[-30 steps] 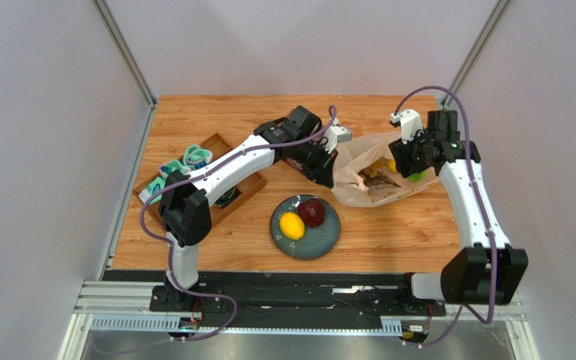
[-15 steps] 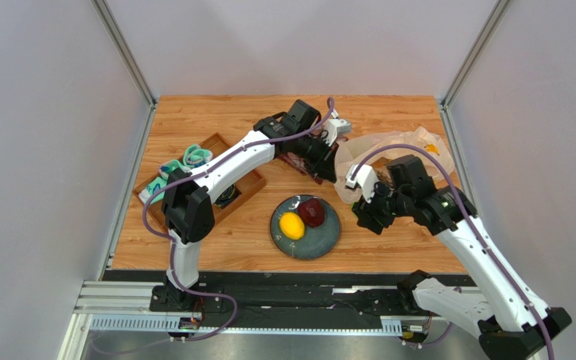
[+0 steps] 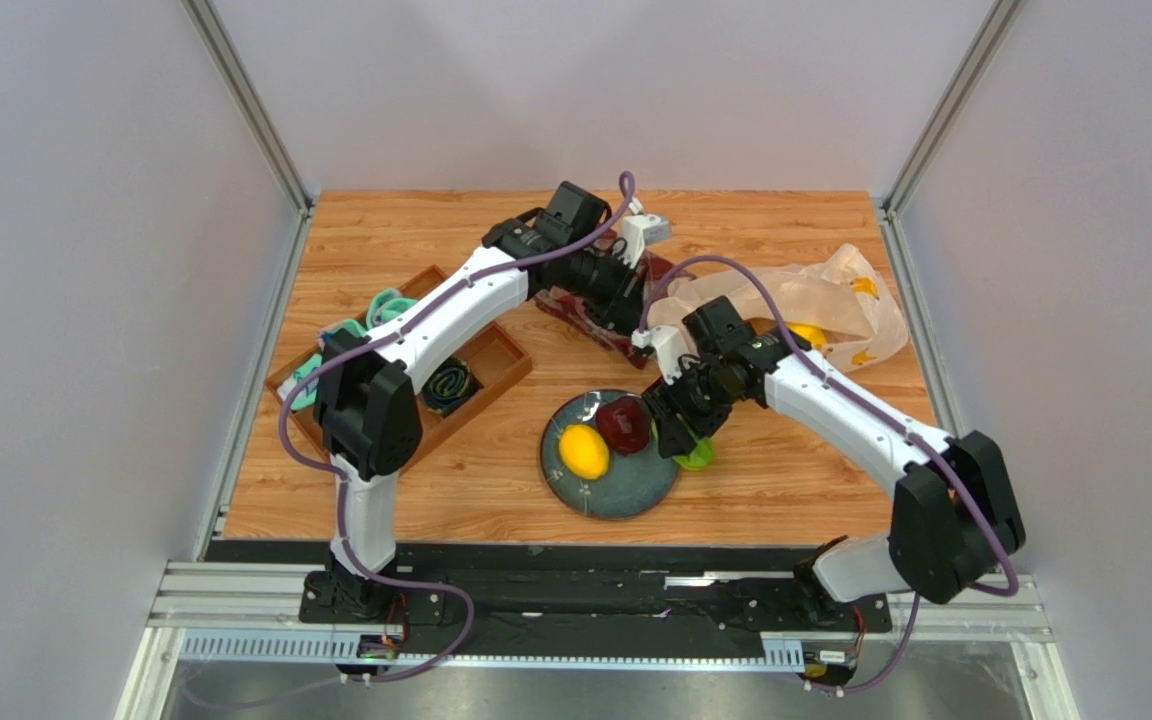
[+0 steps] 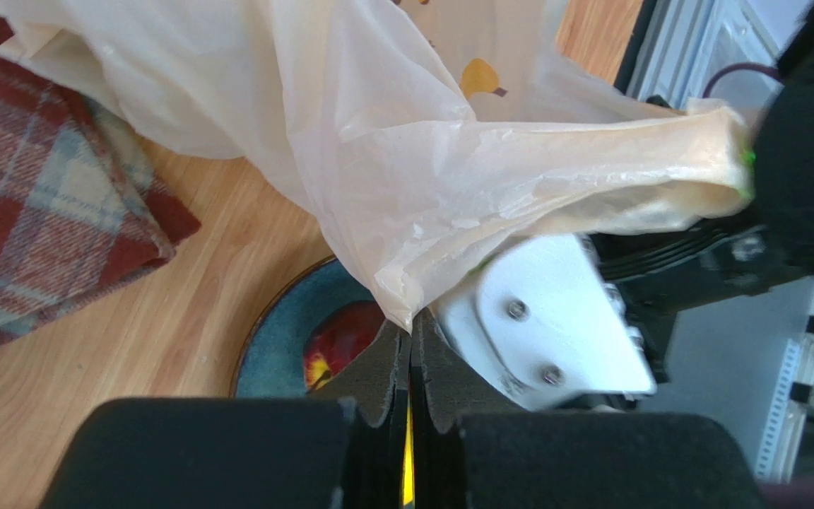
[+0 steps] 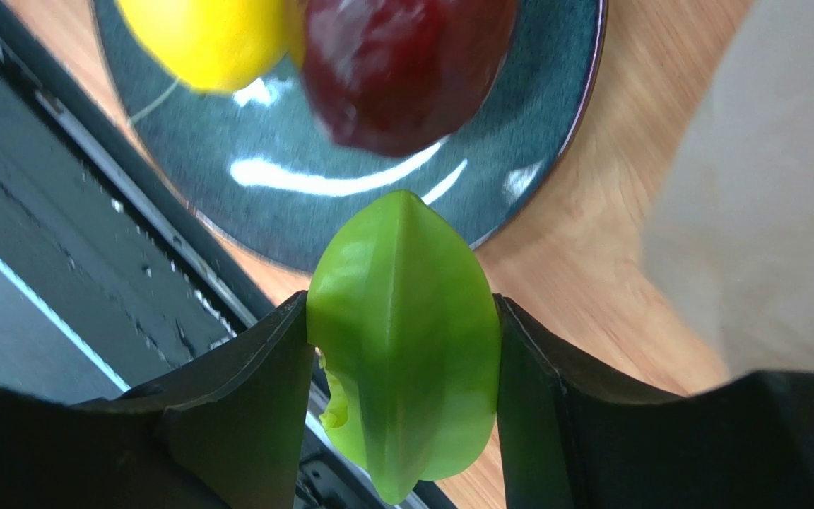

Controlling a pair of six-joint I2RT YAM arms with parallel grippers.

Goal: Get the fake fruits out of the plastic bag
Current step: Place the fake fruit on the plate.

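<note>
While the left claw [image 4: 411, 366] pinches the plastic bag [image 4: 464, 159], the right claw [image 5: 401, 318] clamps a green fruit [image 5: 406, 361].

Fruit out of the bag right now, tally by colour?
Yellow: 1, the lemon on the plate
Dark red: 1, the round fruit on the plate
Green: 1, the green piece held in the right gripper at the plate's rim
Total: 3
What is left inside the plastic bag cannot be counted.

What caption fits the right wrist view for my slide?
Right end effector grips a green fruit beside the plate holding a lemon and a dark red fruit.
</note>
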